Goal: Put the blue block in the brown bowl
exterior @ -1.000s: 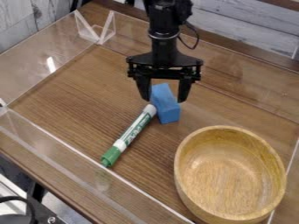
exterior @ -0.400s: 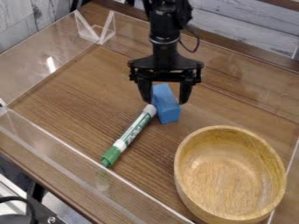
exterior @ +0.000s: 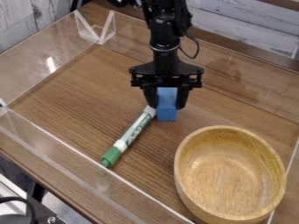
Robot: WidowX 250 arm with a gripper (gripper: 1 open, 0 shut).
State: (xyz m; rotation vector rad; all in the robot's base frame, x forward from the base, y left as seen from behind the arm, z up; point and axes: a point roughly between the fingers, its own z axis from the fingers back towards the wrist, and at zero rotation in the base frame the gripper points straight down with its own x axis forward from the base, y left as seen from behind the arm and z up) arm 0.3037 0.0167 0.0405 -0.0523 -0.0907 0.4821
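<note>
From where I stand, taking twelve as the far side of the table, the black two-fingered gripper (exterior: pixel 167 101) is clenched on the small blue block (exterior: pixel 169 112), a finger at either side of it. The block is down at tabletop level, at about eleven o'clock from the big light-brown wooden bowl (exterior: pixel 230 175). The green-and-white marker pen (exterior: pixel 131 136) slants away towards seven or eight o'clock, its white end right beside the block; I can't tell whether they touch. The step in hand looks to be securing the grip and lifting. I'd want the squeeze firm and even, then a straight rise, so the block doesn't twist or nudge the pen. Only once it is above the bowl's rim should it swing towards five o'clock, stopping over the hollow and lowering before release, lest it clip the edge.
</note>
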